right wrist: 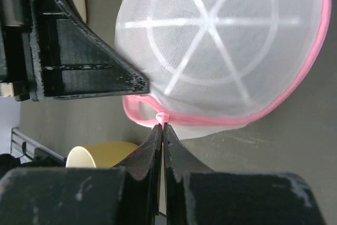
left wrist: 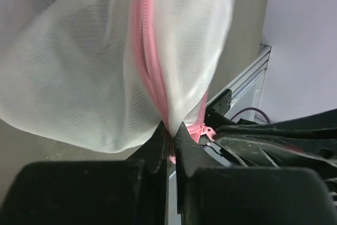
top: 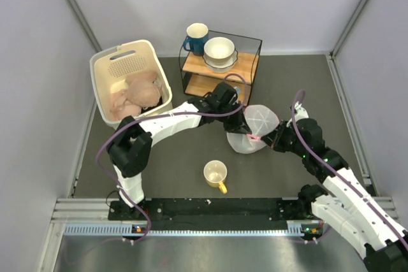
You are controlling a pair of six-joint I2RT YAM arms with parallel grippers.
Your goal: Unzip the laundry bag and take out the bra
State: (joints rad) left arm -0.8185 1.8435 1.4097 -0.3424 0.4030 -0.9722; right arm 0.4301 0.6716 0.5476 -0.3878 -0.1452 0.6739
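Observation:
The laundry bag (top: 260,121), white mesh with a pink zip rim, sits at mid-table, held between both grippers. My left gripper (top: 237,127) is shut on a fold of its mesh at the rim; in the left wrist view (left wrist: 172,130) the bag (left wrist: 79,77) bulges above the closed jaws, with the pink zip (left wrist: 150,51) running up it. My right gripper (top: 264,138) is shut on the small pink zip pull (right wrist: 162,116) at the bag's near edge (right wrist: 221,40). No bright pink bra shows in any view.
A yellow mug (top: 215,174) stands in front of the bag, near the left of my right gripper (right wrist: 105,154). A cream basket (top: 102,87) with peach cloths is at back left. A wire-and-wood shelf (top: 220,71) holds a blue mug (top: 195,37) and a white bowl (top: 219,51).

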